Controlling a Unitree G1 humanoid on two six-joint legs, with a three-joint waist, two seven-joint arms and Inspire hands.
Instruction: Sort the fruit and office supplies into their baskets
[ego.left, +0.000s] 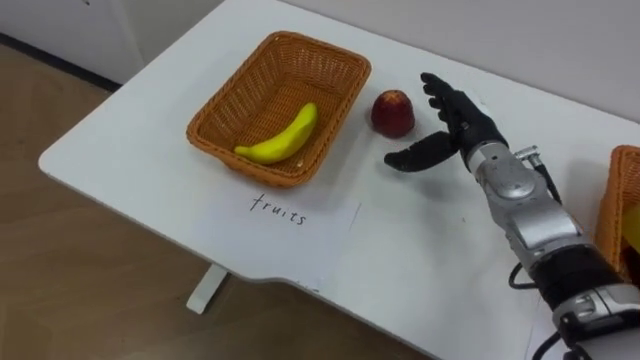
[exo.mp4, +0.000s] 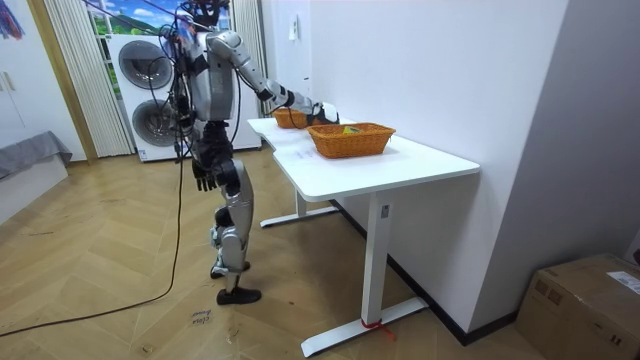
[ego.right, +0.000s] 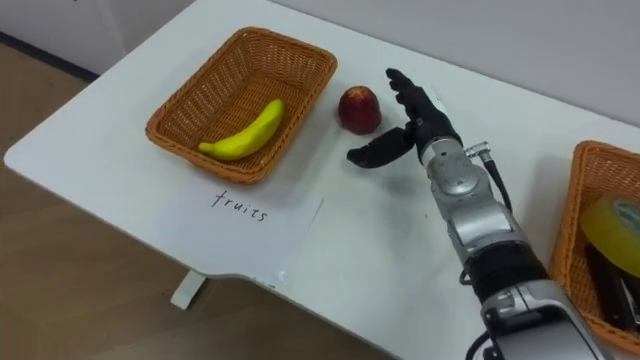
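Observation:
A red apple (ego.left: 393, 113) sits on the white table (ego.left: 420, 250), just right of the wicker fruit basket (ego.left: 330, 68). That basket holds a yellow banana (ego.left: 280, 135). My right hand (ego.left: 455, 120) is open right beside the apple, fingers straight on the apple's right and thumb reaching toward it from the front; I see a small gap between hand and apple. A second wicker basket (ego.right: 570, 235) at the right edge holds a yellow tape roll (ego.right: 615, 220) and dark items. My left hand (exo.mp4: 205, 180) hangs by my hip in the room view.
A paper sheet (ego.left: 285, 215) with a handwritten label lies in front of the fruit basket, near the table's front edge. The wall runs close behind the table. I stand at the table's long side with wood floor around me; washing machines (exo.mp4: 150, 80) are behind me.

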